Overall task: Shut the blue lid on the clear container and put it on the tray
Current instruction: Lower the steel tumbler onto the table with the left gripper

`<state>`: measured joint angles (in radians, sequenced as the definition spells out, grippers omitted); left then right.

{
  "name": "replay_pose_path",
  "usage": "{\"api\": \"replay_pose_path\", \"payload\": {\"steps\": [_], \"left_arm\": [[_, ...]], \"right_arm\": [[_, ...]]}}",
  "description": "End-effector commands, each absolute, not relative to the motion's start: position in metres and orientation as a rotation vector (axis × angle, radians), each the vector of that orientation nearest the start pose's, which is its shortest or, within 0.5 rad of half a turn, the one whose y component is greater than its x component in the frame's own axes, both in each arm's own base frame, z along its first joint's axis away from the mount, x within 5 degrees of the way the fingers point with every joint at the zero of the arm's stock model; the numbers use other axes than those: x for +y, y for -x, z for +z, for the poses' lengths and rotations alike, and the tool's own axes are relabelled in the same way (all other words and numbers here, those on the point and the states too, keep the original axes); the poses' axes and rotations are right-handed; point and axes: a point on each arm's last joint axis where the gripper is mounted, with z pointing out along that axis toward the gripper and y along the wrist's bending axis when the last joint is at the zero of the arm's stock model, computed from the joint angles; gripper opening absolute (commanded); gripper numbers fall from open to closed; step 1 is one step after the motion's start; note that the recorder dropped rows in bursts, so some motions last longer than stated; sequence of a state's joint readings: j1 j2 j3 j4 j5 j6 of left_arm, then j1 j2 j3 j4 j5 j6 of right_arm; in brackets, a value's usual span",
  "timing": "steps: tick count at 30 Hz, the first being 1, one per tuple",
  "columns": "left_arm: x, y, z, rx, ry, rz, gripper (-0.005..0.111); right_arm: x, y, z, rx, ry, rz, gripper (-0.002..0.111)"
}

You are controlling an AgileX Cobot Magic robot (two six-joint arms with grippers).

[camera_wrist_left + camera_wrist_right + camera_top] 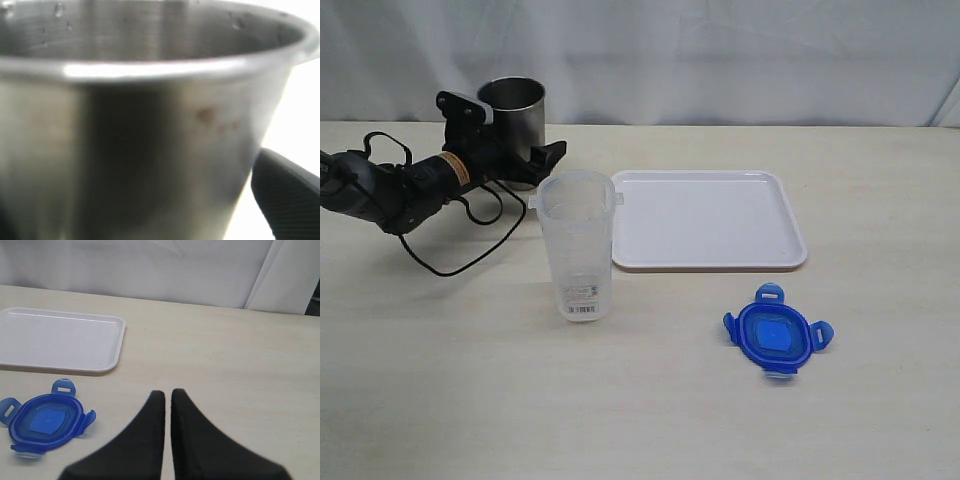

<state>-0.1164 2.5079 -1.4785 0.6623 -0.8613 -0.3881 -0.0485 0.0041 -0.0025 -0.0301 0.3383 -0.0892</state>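
The clear container [577, 245] stands upright and lidless, left of the middle of the table. Flat on the table at front right lies the blue lid [777, 338], which the right wrist view also catches [44, 422]. Behind it sits the white tray [705, 218] [55, 340], bare. My left gripper [510, 130] is at the back left, its jaws standing wide on either side of a grey metal tumbler [512, 105] [140, 140]; one finger [290, 195] shows just beside the tumbler wall. My right gripper [167, 395] is shut on nothing, well above the table to the right of the lid.
A black cable [450, 265] from the left arm loops across the table left of the container. A white curtain hangs behind the table. The right arm is outside the exterior view.
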Motion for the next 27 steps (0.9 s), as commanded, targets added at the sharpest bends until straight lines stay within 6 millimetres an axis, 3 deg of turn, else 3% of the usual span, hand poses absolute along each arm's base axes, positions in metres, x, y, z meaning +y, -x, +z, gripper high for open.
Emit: {"api": "replay_pose_path", "payload": {"steps": [1, 27], "left_arm": [[-0.1, -0.486, 0.055, 1.704, -0.572, -0.441, 0.097], [-0.087, -0.486, 0.069, 1.733, -0.523, -0.543, 0.097]], "right_arm": [[-0.004, -0.053, 0.183, 1.823, 0.05, -0.132, 0.005], [-0.004, -0.053, 0.183, 1.823, 0.05, -0.132, 0.005]]}}
